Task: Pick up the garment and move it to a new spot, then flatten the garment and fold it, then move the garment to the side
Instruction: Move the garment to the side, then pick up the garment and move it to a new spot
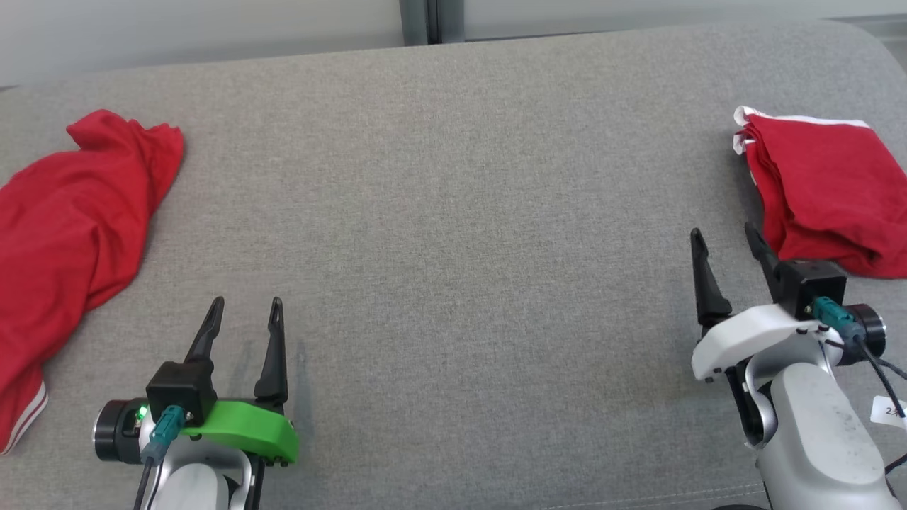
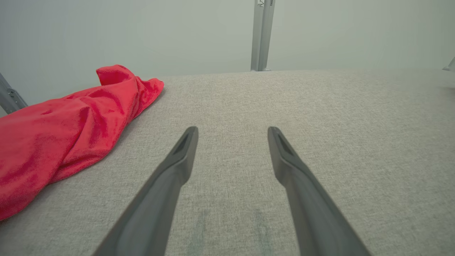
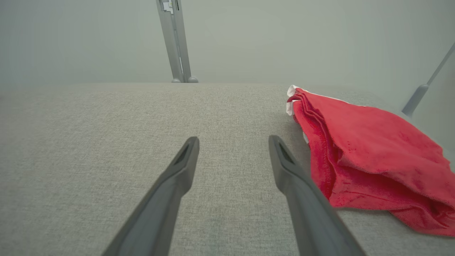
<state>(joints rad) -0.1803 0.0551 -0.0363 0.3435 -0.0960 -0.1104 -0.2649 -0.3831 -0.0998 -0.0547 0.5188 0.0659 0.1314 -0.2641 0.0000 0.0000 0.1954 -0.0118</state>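
Nearest the lens sat the left gripper and the right gripper, both low over a grey fabric surface. At far left a crumpled red garment lay in a loose heap, white stripes showing at its near hem. Next came the left gripper, apart from the cloth, fingers spread and empty. Across bare fabric the right gripper was likewise parted, holding nothing, its outer finger just beside a folded red garment — white-edged, at far right.

Wide grey fabric surface; metal post behind far edge.
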